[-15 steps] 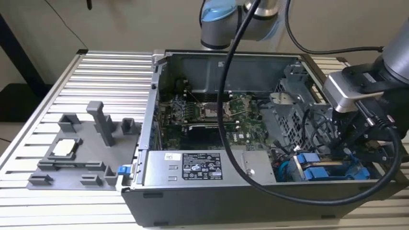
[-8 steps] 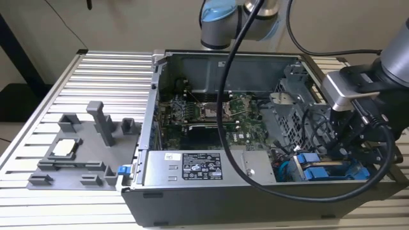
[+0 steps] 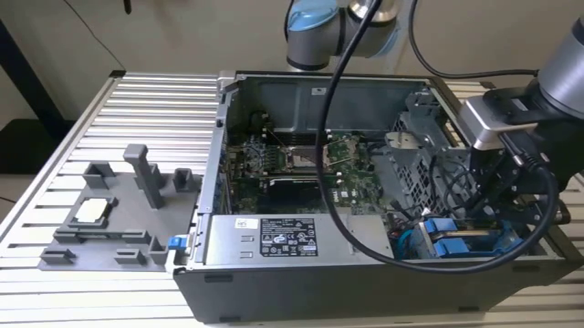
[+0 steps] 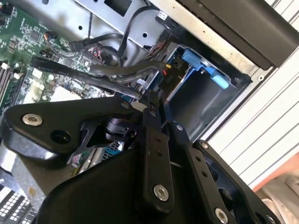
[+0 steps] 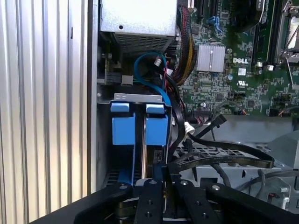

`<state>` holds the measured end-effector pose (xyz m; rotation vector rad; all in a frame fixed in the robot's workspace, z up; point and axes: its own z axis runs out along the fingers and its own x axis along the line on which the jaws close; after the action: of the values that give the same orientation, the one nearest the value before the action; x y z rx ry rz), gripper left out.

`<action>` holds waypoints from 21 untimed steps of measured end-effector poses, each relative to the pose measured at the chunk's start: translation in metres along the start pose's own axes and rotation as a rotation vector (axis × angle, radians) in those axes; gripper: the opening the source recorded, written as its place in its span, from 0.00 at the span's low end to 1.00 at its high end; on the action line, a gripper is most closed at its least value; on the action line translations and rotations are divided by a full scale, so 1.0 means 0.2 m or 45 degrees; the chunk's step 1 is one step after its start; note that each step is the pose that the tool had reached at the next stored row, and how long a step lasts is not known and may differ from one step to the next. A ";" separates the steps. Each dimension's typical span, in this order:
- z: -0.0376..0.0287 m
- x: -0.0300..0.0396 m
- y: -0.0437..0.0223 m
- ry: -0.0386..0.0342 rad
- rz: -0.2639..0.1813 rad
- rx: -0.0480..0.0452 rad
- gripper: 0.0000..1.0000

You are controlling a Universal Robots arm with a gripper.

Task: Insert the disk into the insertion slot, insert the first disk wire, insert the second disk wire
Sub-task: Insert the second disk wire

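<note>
Sitting upright in the insertion slot [image 5: 140, 97], the disk [image 5: 156, 130] looks already seated, its blue frame level with a second blue frame [image 5: 122, 129] just beside it in the same bay. So the first step reads as done. In the exterior view this bay lies at about four o'clock within the open computer case [image 3: 273, 287]. The power supply box [image 3: 292, 239] is at six o'clock and the green circuit board [image 3: 301, 157] is near the centre. The two wire steps are harder to judge. A thin blue cable [image 5: 142, 70] loops from the bay towards the power supply, and flat black cables [image 5: 224, 158] trail loose close to the drive, but the back of the disk is hidden, so whether either wire is plugged in cannot be told. At least one of them most likely remains to be done. The gripper [image 5: 158, 173] hangs directly over the edge of the disk, its fingers drawn narrow, nearly together. In the second wrist view their tips sit among the black cable ends, and whether a connector is pinched between them cannot be made out. The arm [image 3: 556, 75] enters from two o'clock in the exterior view and bends steeply down so that the wrist points into the bay. The case rests on a slatted metal table [image 3: 146, 102].
</note>
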<state>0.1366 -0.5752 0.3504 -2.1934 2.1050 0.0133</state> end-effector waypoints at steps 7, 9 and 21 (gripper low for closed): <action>0.025 0.003 -0.023 0.0055 0.005 -0.008 0.16; 0.030 0.003 -0.024 0.0072 0.009 -0.008 0.16; 0.064 0.007 -0.036 0.0120 0.033 -0.017 0.16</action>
<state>0.1447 -0.5753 0.3380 -2.1772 2.1445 0.0187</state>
